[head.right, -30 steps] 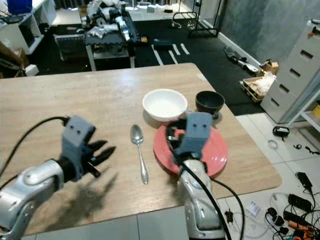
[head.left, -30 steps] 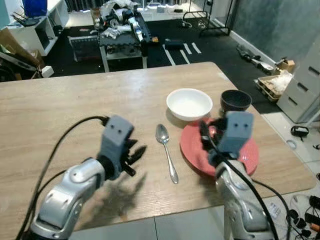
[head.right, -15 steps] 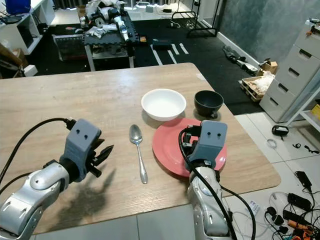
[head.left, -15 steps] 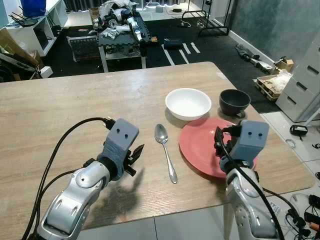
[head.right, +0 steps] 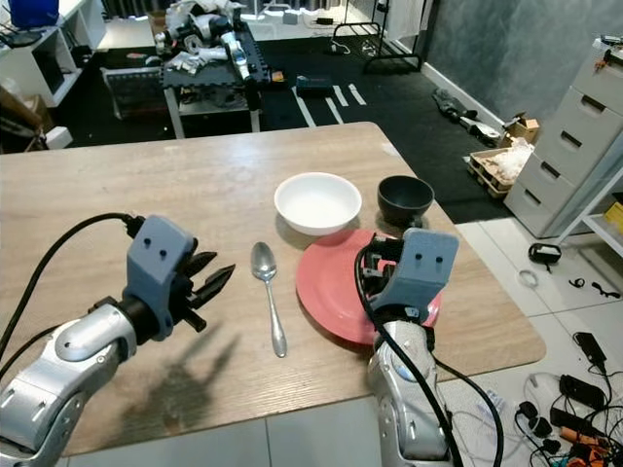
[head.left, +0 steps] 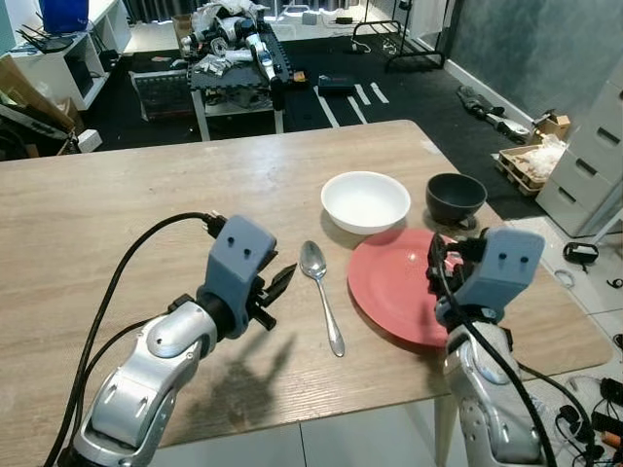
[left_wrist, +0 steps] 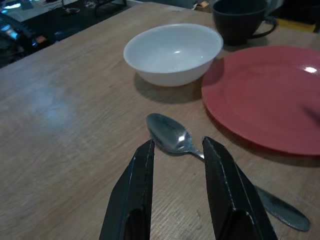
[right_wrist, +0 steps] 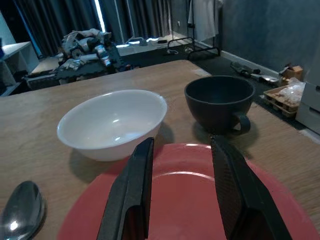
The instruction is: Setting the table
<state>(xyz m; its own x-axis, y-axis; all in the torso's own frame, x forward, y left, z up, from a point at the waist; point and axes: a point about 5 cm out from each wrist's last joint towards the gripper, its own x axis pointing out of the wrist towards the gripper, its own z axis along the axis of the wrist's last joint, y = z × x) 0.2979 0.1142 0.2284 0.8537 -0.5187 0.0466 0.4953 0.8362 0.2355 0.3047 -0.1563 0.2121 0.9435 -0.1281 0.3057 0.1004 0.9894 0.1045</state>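
One metal spoon [head.left: 320,292] is lying flat on the wooden bench [head.left: 117,214], its bowl pointing away from the robot and its handle running back toward the near edge. Just to its right, one red plate [head.left: 399,287] is sitting near the bench's right front corner. Beyond the plate, one white bowl [head.left: 367,200] is resting upright, its near side right at the plate's far rim; whether they touch cannot be told. One dark cup [head.left: 457,197] with a handle is standing to the right of the bowl, near the bench's right edge. That makes four pieces of tableware, one of each kind.

The left tool [left_wrist: 176,150] is hovering just left of the spoon, its two black fingers [left_wrist: 141,175] parted by a narrow gap and holding nothing. In the left wrist view, the spoon's bowl is lying just ahead of the fingertips.

The right tool [right_wrist: 181,147] is hanging over the near right part of the red plate, its fingers spread moderately apart and holding nothing. In the right wrist view, they are pointing toward the gap between the bowl and the cup.

Past the bench, a dark floor is carrying one cluttered cart [head.left: 238,58], and a set of grey drawers [head.left: 589,170] is standing at the right.
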